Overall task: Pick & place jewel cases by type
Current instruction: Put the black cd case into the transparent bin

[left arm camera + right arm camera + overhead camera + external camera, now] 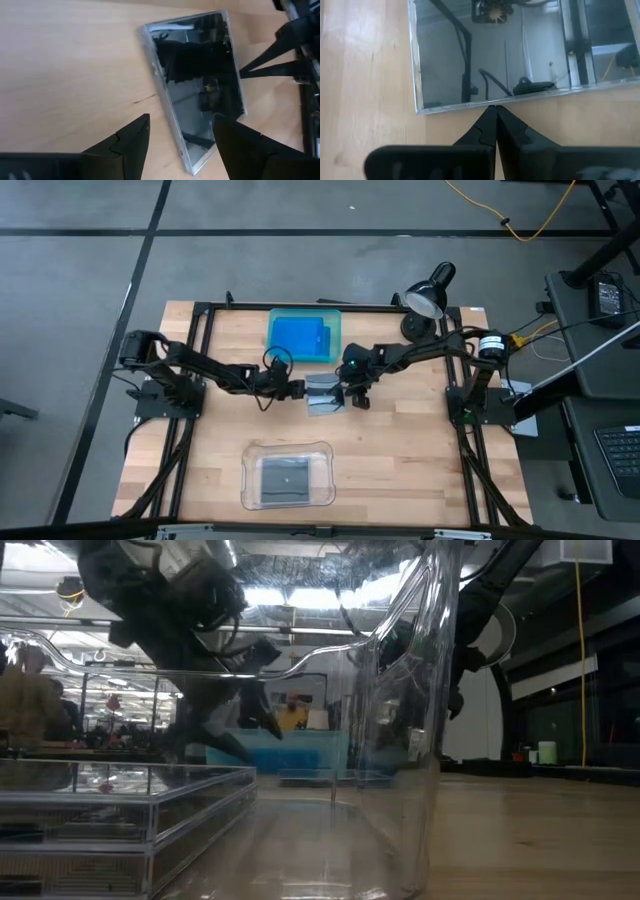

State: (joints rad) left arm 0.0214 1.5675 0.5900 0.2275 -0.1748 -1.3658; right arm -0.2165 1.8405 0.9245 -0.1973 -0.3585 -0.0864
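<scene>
We judge that the step in hand is the pick of the last loose case: a dark grey, glossy, square jewel case (323,394) lies flat on the wooden table (420,450), in the middle, between the two trays. The teal-green translucent tray (333,326) at the far side already holds bright blue rectangular cases (302,336), and the clear plastic tray (252,470) at the near side holds dark grey cases (287,478).

Our left gripper (181,136) hovers just over one edge of the case with its fingers spread wide, one on each side of that edge, not yet touching as far as we can tell. Our right gripper (495,111) has its fingers pressed together, and the tips stand just at another edge of the same case.

Both arms reach inward from their sides and meet at the case. The next move, in our judgement, calls for the left fingers to come down over the edge and close on it, while the right tip steadies the case.
</scene>
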